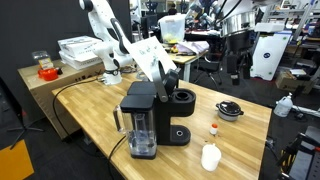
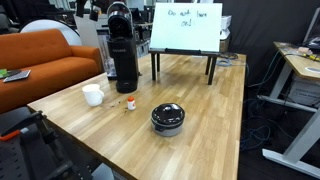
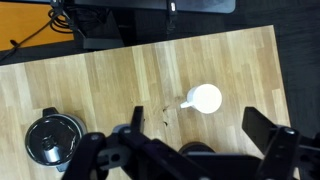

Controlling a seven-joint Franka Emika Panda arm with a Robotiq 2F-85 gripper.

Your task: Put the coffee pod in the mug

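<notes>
The white mug [image 1: 210,157] stands near the table's front edge; it also shows in the other exterior view [image 2: 93,95] and in the wrist view [image 3: 205,98]. The coffee pod [image 1: 213,130], tiny and white with an orange-red top, stands upright on the wood between the mug and a black dish, also seen in an exterior view [image 2: 130,103]. My gripper [image 3: 198,122] is open and empty, high above the table and looking down on the mug. In an exterior view it hangs well to the right of the coffee machine.
A black coffee machine [image 1: 150,120] stands mid-table, also in an exterior view [image 2: 122,50]. A black round lidded dish [image 2: 167,118] lies near the pod, also in the wrist view [image 3: 52,138]. A whiteboard [image 2: 185,28] stands at the table's far end. An orange sofa [image 2: 45,60] is beside the table.
</notes>
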